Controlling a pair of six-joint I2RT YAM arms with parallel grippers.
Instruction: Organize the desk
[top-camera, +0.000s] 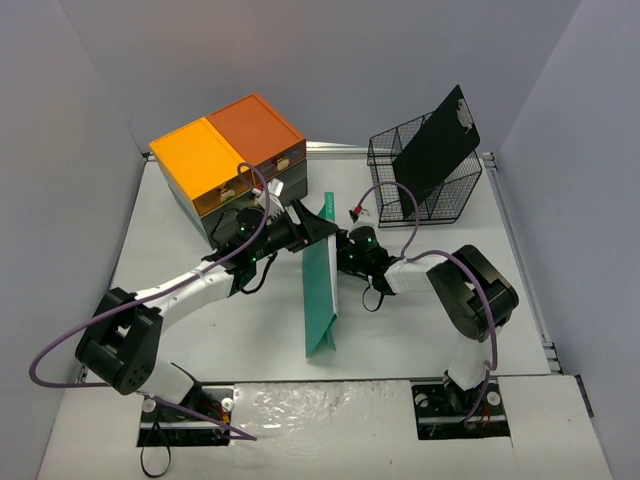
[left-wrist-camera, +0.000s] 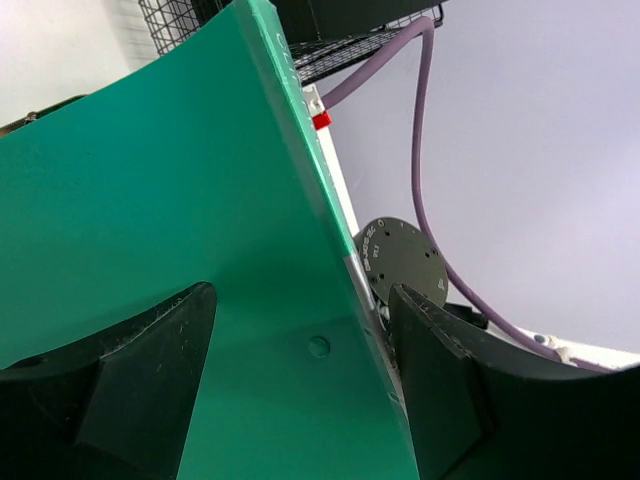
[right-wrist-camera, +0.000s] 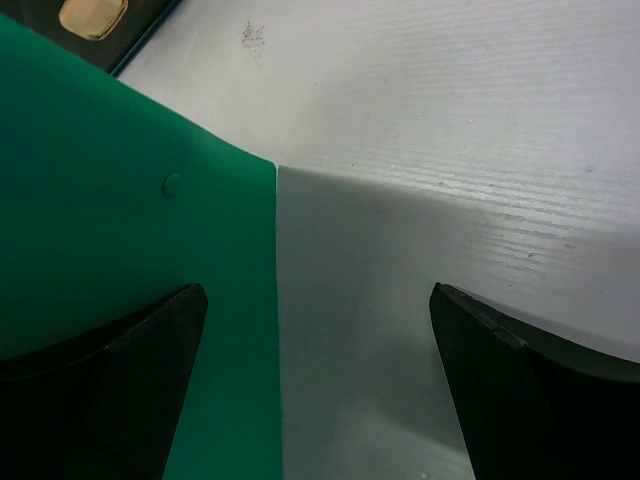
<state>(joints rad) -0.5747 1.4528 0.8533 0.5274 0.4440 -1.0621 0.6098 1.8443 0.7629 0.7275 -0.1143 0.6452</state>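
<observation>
A green folder stands on its edge in the middle of the white desk. My left gripper reaches its upper end from the left. In the left wrist view that gripper is open, with the folder's green face spanning the gap and its edge close to the right finger. My right gripper is at the same end from the right. It is open, with the folder's edge and bare desk between its fingers.
An orange-topped drawer chest stands at the back left. A black wire basket holding a black clipboard stands at the back right. A small red and white piece is the cable plug on my right gripper's camera.
</observation>
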